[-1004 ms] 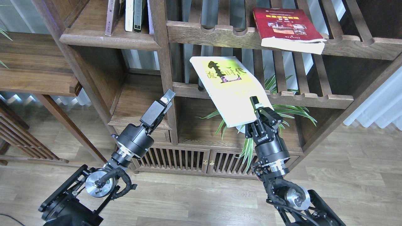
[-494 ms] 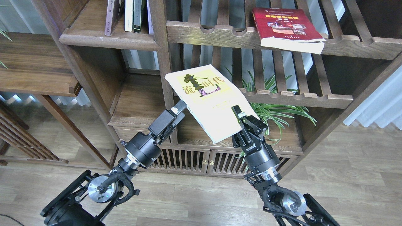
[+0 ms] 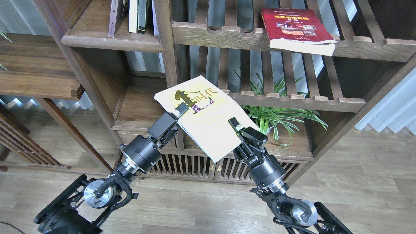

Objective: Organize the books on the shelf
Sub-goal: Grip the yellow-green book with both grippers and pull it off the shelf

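My right gripper [image 3: 235,126] is shut on the lower right edge of the yellow-green book [image 3: 204,120] with a dark figure. It holds the book tilted in the air in front of the centre post. My left gripper [image 3: 180,111] is at the book's left edge, with one finger [image 3: 182,108] lying over the cover. Its other finger is hidden, so I cannot tell its grip. The thick red book [image 3: 294,26] lies flat on the upper slatted rack, overhanging the front. The solid shelf [image 3: 113,41] at upper left holds several upright books [image 3: 133,16].
A potted green plant [image 3: 279,114] stands in the lower compartment behind the held book. Notched slatted racks [image 3: 302,100] fill the right half. A lower solid board [image 3: 143,104] sits left of the centre post [image 3: 169,58]. A wooden side table [image 3: 35,65] is at the left.
My right gripper has carried the yellow-green book left and down, away from the slatted rack. My left gripper has barely moved; the book's left edge has come to it.
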Controlling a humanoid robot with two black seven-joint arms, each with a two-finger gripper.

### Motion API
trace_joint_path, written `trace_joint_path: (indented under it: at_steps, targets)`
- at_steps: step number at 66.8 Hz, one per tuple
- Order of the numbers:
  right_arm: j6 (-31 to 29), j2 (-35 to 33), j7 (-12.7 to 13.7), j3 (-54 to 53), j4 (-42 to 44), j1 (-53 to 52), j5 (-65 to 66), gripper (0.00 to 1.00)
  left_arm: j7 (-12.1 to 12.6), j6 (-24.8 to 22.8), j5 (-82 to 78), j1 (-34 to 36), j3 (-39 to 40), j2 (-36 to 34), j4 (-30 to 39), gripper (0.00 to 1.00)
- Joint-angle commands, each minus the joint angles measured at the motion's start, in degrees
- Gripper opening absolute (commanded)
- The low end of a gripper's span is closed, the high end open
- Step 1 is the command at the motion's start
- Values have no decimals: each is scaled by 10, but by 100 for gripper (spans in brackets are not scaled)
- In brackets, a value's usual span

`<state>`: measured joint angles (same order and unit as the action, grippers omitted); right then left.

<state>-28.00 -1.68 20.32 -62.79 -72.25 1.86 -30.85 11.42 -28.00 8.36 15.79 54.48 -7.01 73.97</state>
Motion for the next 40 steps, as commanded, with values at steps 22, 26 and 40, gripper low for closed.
trace_joint_path:
  at_steps: [22,26,40]
  targets:
    - [0,9,5,32,0,-1,4,5,-1,0,2,-11,-2,-14,4,82]
    - [0,9,5,32,0,-1,5,5,-1,0,2,-12,-2,-14,3,78]
    - [0,10,5,32,-1,0,6,5,-6,0,2,-13,-11,-14,2,60]
